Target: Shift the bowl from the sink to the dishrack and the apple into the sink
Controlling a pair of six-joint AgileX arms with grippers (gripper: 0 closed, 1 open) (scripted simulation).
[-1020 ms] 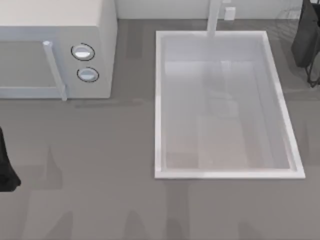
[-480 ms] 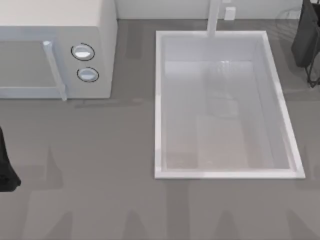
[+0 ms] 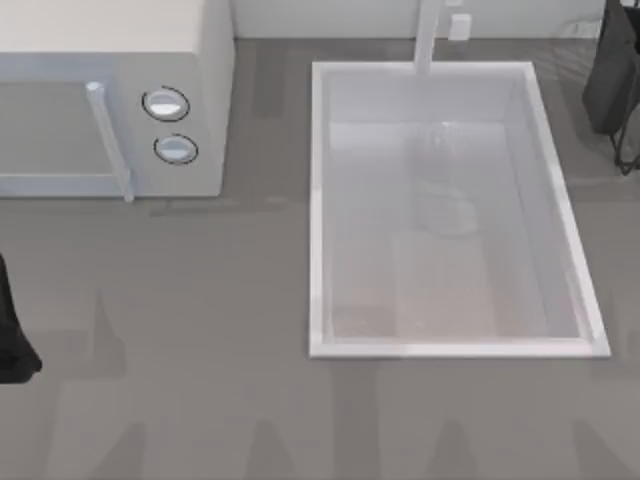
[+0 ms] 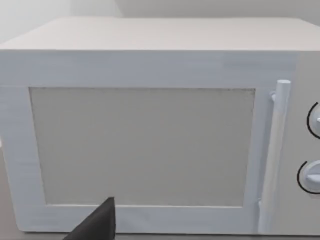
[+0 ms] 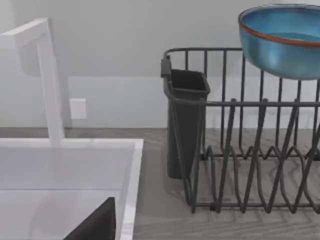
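The blue bowl [image 5: 280, 45] with its reddish-brown rim is upright at the height of the top rail of the dark wire dishrack [image 5: 240, 150], apart from my right gripper [image 5: 95, 225], whose dark tip shows low over the sink [image 5: 70, 144]. The white sink [image 3: 316, 200] holds nothing that I can see. The apple is out of view. My left arm [image 3: 12, 330] is parked at the table's left edge, and my left gripper [image 4: 97, 225] faces the microwave door.
A white microwave [image 3: 110, 90] with two round knobs stands at the back left. The white faucet [image 3: 428, 35] rises behind the sink. A dark cutlery holder [image 5: 185, 120] hangs on the dishrack's sink-side end. The dishrack [image 3: 625, 120] stands at the right edge.
Faint shadows along the table's front and a dim reflection on the sink floor have shifted. The sink, microwave and left arm stand as before.
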